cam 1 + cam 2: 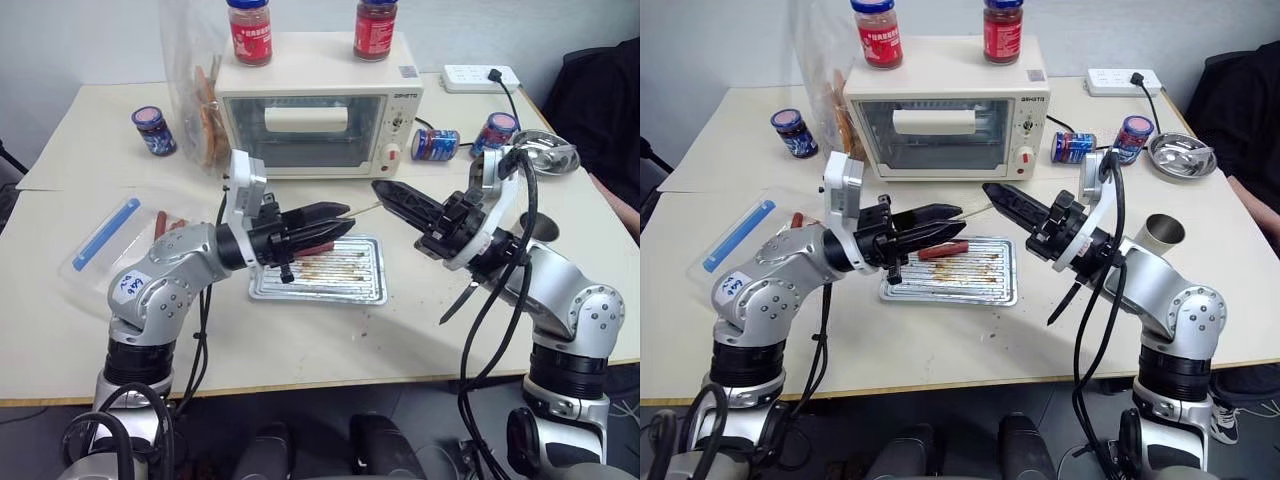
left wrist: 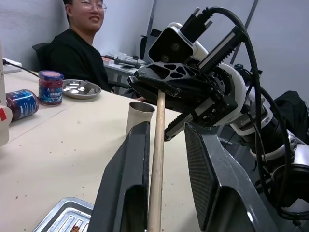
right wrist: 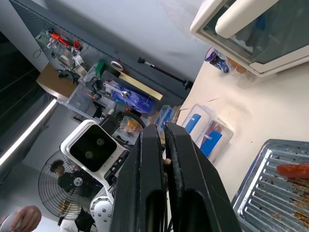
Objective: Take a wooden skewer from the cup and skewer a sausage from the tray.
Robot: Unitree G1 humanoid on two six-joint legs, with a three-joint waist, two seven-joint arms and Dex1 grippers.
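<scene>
Above the tray (image 1: 992,288), the 2 grippers meet tip to tip with 1 wooden skewer (image 2: 157,159) between them. The right gripper (image 1: 992,192) is clamped on 1 end of the stick; the left gripper (image 1: 952,224) has its fingers (image 2: 126,188) narrowly parted around the other end — whether they pinch it I cannot tell. 1 sausage (image 1: 943,249) lies on the tray's ribbed floor, just under the left fingers. 1 metal cup (image 1: 1165,232) stands near the right arm. On the table are 1 toaster oven (image 1: 945,110) with 2 red jars (image 1: 878,32) on top, 3 blue-lidded jars (image 1: 793,133) and 1 round steel dish (image 1: 1182,155). A person in black (image 2: 75,53) sits beyond the table.
</scene>
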